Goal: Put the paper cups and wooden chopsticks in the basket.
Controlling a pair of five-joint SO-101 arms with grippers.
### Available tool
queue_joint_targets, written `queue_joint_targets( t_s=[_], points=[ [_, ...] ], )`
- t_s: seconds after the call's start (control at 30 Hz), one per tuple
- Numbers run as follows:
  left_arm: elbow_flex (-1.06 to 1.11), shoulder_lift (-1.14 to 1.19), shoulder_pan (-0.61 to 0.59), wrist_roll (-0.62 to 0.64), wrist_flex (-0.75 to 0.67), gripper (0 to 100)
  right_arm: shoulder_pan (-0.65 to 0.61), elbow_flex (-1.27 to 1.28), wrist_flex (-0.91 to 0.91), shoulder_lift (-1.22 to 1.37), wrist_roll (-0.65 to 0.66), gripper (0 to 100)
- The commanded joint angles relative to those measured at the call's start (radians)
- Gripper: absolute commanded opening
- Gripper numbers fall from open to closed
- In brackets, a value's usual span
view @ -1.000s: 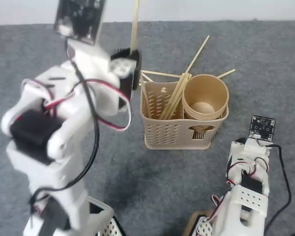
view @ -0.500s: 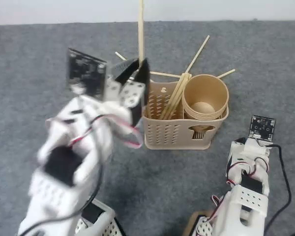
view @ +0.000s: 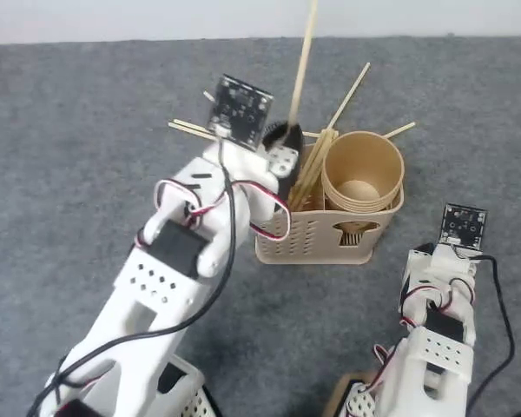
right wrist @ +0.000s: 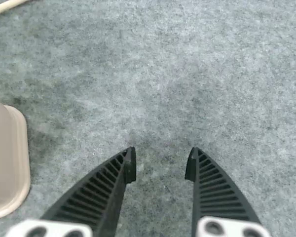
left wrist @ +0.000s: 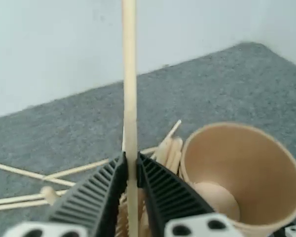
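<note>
- Though too small to read, print on the camera board (view: 240,109) riding on the left wrist
- Top of the held chopstick (view: 306,52) cut off by the frame edge in the high view, lower end hidden behind black fingers (left wrist: 96,190)
- Clamped on that upright stick, left gripper (view: 282,143) above the basket (view: 304,234), at its rear left; arm stretched forward from the near left
- Stacked paper cups (view: 362,187) in the basket's right side, more chopsticks (view: 313,169) leaning just beside them
- Two loose sticks (view: 187,129) flat on the carpet (view: 87,104), left of the basket
- Parted and holding nothing, right gripper (right wrist: 159,163) low over carpet near a basket corner; arm folded at the near right
</note>
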Motion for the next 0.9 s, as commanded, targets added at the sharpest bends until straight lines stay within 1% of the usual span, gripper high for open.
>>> queue_joint_targets(
  t_s=[0.0, 0.13, 0.2, 0.33, 0.47, 0.57, 0.63, 0.73, 0.87],
  points=[
    [0.012, -0.003, 0.018, -0.015, 0.003, 10, -0.005, 0.021, 0.002, -0.013, 0.015, 17.7],
    [-0.019, -0.005, 0.012, -0.017, 0.137, 26, -0.005, 0.021, 0.001, -0.013, 0.015, 17.7],
    [-0.056, -0.018, 0.0, -0.02, 0.204, 29, -0.005, 0.021, 0.001, -0.013, 0.015, 17.7],
    [-0.107, -0.144, -0.063, -0.046, 0.308, 27, -0.005, 0.021, 0.001, -0.013, 0.015, 17.7],
    [-0.099, -0.324, -0.167, -0.101, 0.393, 26, -0.005, 0.021, 0.001, -0.013, 0.015, 17.7],
    [-0.05, -0.405, -0.21, -0.152, 0.407, 25, -0.005, 0.021, 0.001, -0.013, 0.015, 17.7],
    [-0.018, -0.402, -0.222, -0.155, 0.408, 25, -0.005, 0.021, 0.001, -0.013, 0.015, 17.7],
    [0.005, -0.341, -0.224, -0.092, 0.4, 25, -0.005, 0.021, 0.001, -0.013, 0.015, 17.7],
    [-0.059, -0.184, -0.219, -0.049, 0.387, 25, -0.005, 0.021, 0.002, -0.013, 0.015, 17.7]
  ],
)
